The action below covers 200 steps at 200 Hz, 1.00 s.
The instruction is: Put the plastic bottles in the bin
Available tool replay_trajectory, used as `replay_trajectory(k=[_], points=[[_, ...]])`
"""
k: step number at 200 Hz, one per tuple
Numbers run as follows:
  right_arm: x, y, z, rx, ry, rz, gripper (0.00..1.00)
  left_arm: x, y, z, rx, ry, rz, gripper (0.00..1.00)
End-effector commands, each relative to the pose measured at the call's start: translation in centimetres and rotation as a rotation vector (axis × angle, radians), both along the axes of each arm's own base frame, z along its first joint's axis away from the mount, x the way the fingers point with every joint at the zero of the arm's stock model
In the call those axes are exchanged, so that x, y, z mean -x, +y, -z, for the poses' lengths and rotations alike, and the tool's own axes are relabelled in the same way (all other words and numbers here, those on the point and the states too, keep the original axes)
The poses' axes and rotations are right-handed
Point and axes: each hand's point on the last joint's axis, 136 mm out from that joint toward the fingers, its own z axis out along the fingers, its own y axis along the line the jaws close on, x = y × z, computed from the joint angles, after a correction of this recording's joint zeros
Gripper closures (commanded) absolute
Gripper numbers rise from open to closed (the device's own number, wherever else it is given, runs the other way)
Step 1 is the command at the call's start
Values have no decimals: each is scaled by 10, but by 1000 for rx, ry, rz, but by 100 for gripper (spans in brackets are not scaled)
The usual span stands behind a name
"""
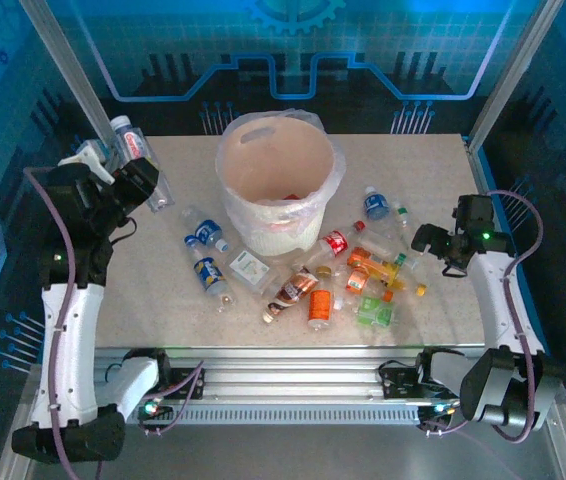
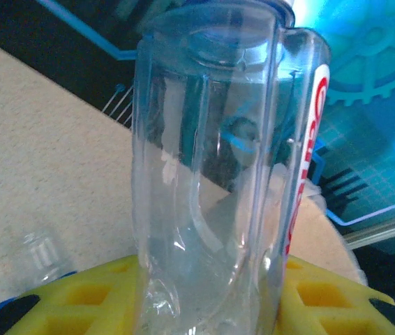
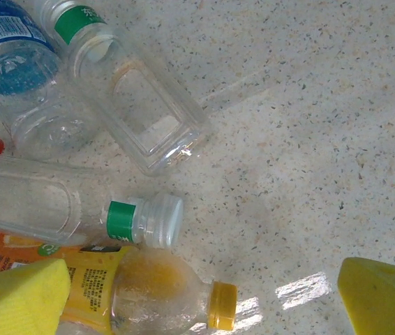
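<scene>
While gripping a clear red-lettered bottle point(image 1: 135, 148) tight in the left gripper point(image 1: 143, 185) near the table's point(image 1: 163, 300) far-left corner, left of the bin point(image 1: 263, 215), holds the right gripper point(image 1: 424, 240) spread wide and empty over the scattered bottles point(image 1: 353, 275) lying at the bin's near right, a yellow-capped bottle point(image 3: 155, 296) just beneath.

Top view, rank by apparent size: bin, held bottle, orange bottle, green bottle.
1. bin
2. held bottle, possibly nearer the camera, so inflated
3. orange bottle and green bottle look alike, not ranked
</scene>
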Motion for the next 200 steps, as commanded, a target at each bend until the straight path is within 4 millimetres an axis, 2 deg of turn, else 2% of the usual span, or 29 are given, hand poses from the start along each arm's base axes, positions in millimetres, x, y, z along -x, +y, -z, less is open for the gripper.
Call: replay_trajectory(k=[1, 37, 86, 149, 200], points=[[-2, -1, 3, -5, 3, -16, 0, 2, -17, -33, -13, -77, 80, 74], [-3, -1, 5, -6, 15, -19, 0, -2, -39, -62, -16, -127, 158, 75], [-5, 2, 5, -23, 10, -30, 0, -14, -80, -88, -30, -168, 271, 75], [-6, 5, 5, -35, 10, -41, 0, -33, -126, -96, -10, -183, 381, 78], [-5, 5, 6, -40, 16, -42, 0, -55, -171, -78, -42, -134, 477, 78]])
